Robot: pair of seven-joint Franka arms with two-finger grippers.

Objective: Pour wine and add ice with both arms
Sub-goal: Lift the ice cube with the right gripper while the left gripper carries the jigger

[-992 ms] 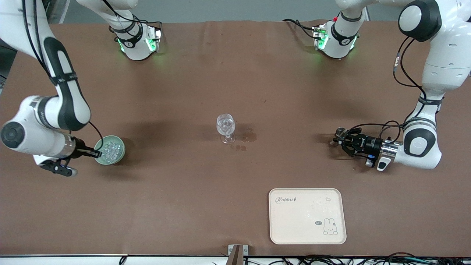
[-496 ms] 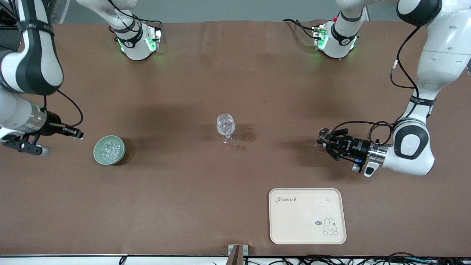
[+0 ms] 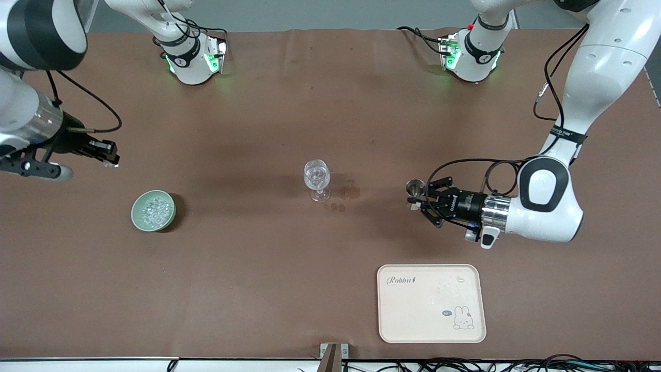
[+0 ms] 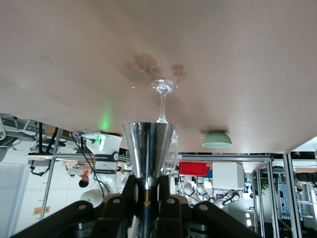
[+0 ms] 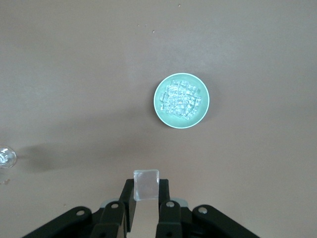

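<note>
Clenched on a small metal measuring cup (image 3: 414,186), our left gripper (image 3: 421,199) hangs high over the bare brown table (image 3: 289,268), between the stemmed glass (image 3: 316,179) and the left arm's end; in the left wrist view the cup's steel cone (image 4: 147,152) stands pinched between the black fingers. We see our right gripper (image 3: 109,154) up over the table at the right arm's end, grasping one clear cube of ice (image 5: 146,184) between its fingertips. Going down in size: the cream tray (image 3: 431,330) with a rabbit drawing lies nearest the front camera, toward the left arm's end. The green bowl (image 3: 138,217) sits toward the right arm's end, heaped with the rest of the ice (image 3: 155,211). The stemmed glass stands upright mid-table, with small wet stains (image 3: 350,192) just beside its foot.
</note>
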